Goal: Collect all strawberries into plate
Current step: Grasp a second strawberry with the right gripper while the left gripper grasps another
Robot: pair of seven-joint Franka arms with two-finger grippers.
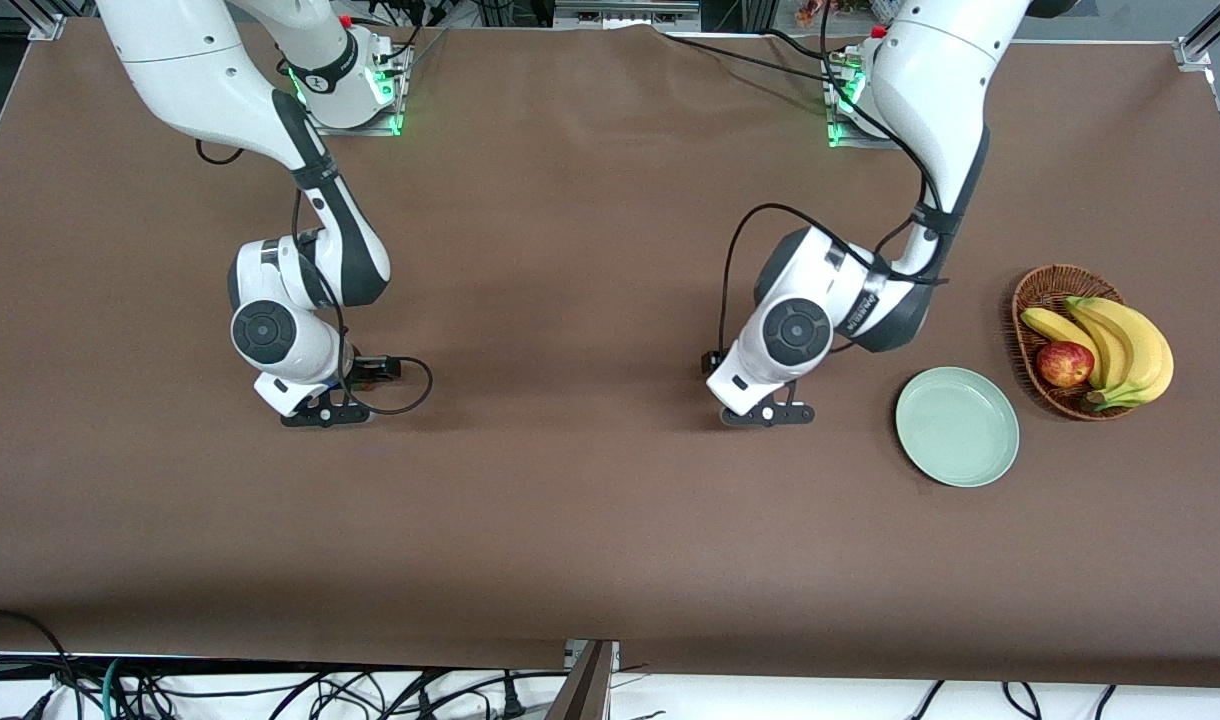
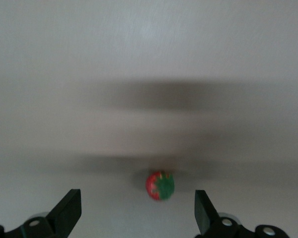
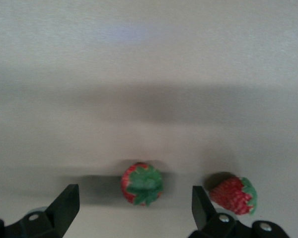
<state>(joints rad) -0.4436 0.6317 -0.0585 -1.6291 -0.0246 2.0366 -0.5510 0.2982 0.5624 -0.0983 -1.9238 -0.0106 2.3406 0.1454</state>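
My left tool (image 2: 136,210) hangs low over the tabletop (image 1: 590,480), fingers spread wide and empty, one strawberry (image 2: 160,185) lying between them. My right tool (image 3: 134,208) is likewise apart and empty, over two strawberries (image 3: 142,183), one between its fingers, one just outside. I judge the first pick is at hand: drop, close, then carry to the plate (image 1: 957,426), which lies bare beside the basket (image 1: 1045,290).
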